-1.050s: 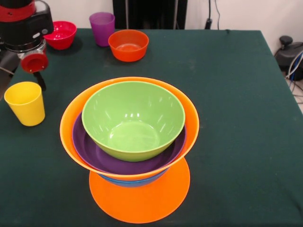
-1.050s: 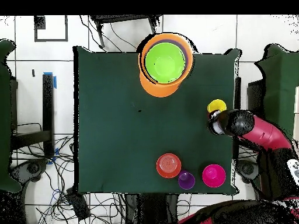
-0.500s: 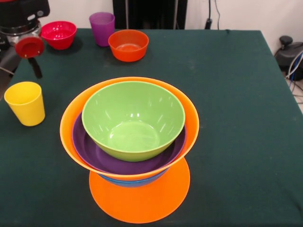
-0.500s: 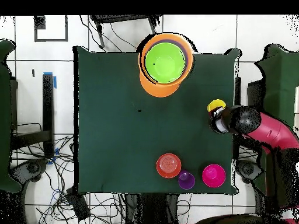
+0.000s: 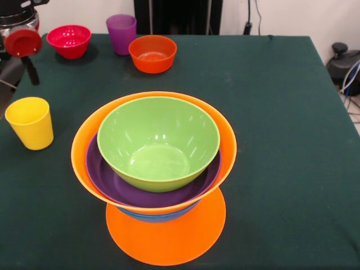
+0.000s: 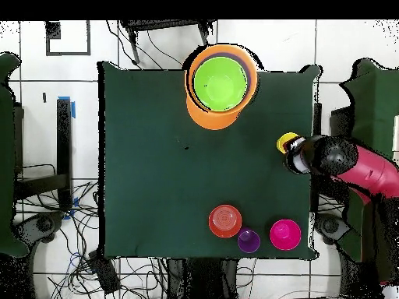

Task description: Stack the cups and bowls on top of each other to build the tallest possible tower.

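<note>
Front view: I see the tower (image 5: 153,174) at centre frame, toward the bottom. It has an inverted orange base (image 5: 166,233), a sliver of blue bowl (image 5: 154,216), a large upright orange bowl (image 5: 81,147), a purple bowl (image 5: 112,188) and a green bowl (image 5: 158,142) nested on top. That is five pieces counted.

The yellow cup (image 5: 30,122) stands upright at the left edge, well apart from the tower. In the upper left are the pink-red bowl (image 5: 69,40), the purple cup (image 5: 121,34) and the orange-red bowl (image 5: 152,53). The last two are close beside each other. I count two cups and three loose items along the top.

The gripper (image 5: 22,48) shows at the upper-left corner, above the yellow cup and left of the pink-red bowl. I cannot tell how far it is open, or whether it grips anything. The right half of the green tablecloth (image 5: 281,140) is bare.

Overhead view: the tower (image 6: 220,86) overhangs the table's top edge, which the front view does not reveal. The arm (image 6: 366,173) reaches in from the right, partly covering the yellow cup (image 6: 287,142) at the right edge. The three loose items line the bottom edge.
</note>
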Controlling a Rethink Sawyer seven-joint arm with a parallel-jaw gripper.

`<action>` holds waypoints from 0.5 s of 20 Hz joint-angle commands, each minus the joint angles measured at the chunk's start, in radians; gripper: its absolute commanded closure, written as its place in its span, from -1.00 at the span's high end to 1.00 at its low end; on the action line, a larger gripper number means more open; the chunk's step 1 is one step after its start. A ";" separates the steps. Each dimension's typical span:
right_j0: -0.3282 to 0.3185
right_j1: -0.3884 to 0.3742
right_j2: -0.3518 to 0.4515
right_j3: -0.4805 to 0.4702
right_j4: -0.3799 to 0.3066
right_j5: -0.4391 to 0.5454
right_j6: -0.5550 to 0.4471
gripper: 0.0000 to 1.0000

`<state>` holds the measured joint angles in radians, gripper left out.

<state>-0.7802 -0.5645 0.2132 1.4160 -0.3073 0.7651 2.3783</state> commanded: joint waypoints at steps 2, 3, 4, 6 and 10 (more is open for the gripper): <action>-0.015 0.120 0.115 -0.046 -0.058 0.005 -0.252 1.00; -0.017 0.134 0.117 -0.053 -0.062 -0.006 -0.251 1.00; -0.019 0.148 0.120 -0.060 -0.066 -0.017 -0.250 1.00; -0.021 0.162 0.123 -0.066 -0.072 -0.028 -0.248 1.00; -0.023 0.197 0.123 -0.098 -0.091 -0.042 -0.248 1.00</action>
<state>-0.8119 -0.4790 0.2436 1.3742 -0.3106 0.7649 2.3783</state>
